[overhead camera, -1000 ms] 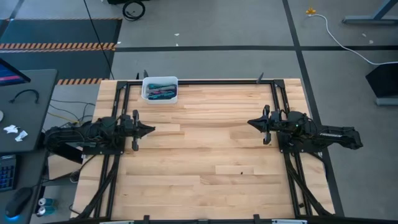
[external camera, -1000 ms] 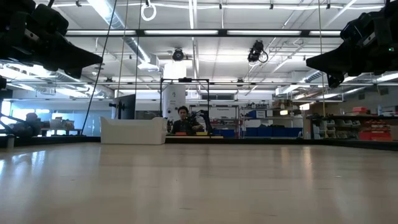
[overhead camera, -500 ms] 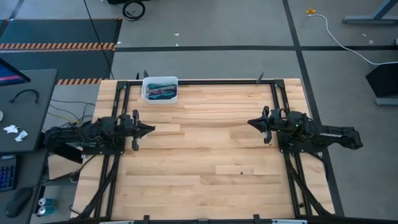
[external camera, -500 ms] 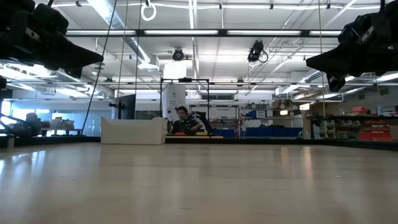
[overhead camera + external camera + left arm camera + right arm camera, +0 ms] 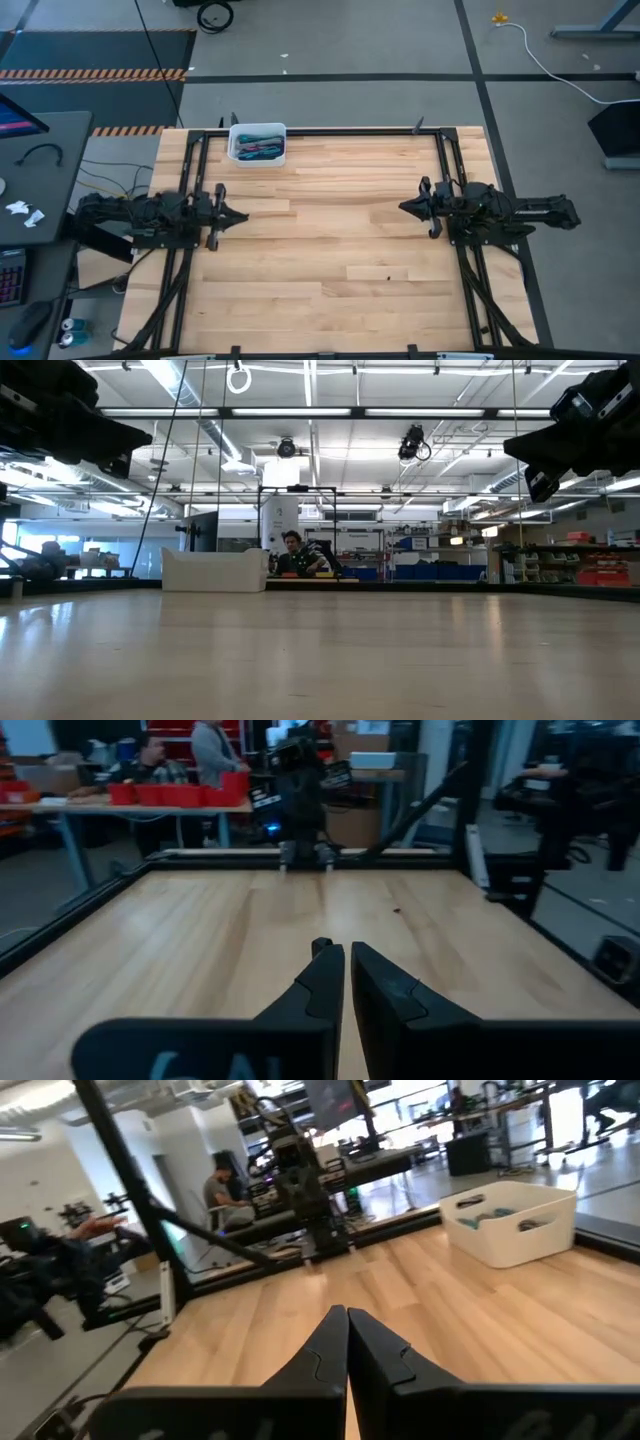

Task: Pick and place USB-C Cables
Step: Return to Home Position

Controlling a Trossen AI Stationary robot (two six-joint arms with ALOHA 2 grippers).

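Observation:
The USB-C cables (image 5: pixel 258 148) lie bundled in a white bin (image 5: pixel 236 158) at the table's far edge, left of centre; teal, maroon and green show. The bin (image 5: pixel 515 1220) with teal cables (image 5: pixel 488 1217) also shows in the right wrist view. In the low view only the bin's wall (image 5: pixel 215 570) shows. My left gripper (image 5: pixel 244 216) hovers shut over the table's left side, near of the bin, pointing right. My right gripper (image 5: pixel 402 207) hovers shut over the right side, pointing left. In the wrist views both grippers, left (image 5: pixel 347 965) and right (image 5: pixel 347 1327), hold nothing.
Bare wooden tabletop (image 5: pixel 330 240) lies between the two grippers. A black frame (image 5: pixel 350 131) runs along the table's edges. A small dark speck (image 5: pixel 388 268) sits right of centre. People (image 5: pixel 180 755) sit and stand at benches beyond the table.
Both grippers have drifted a little toward the table's near edge. Both have stayed shut. The bin and cables have not moved.

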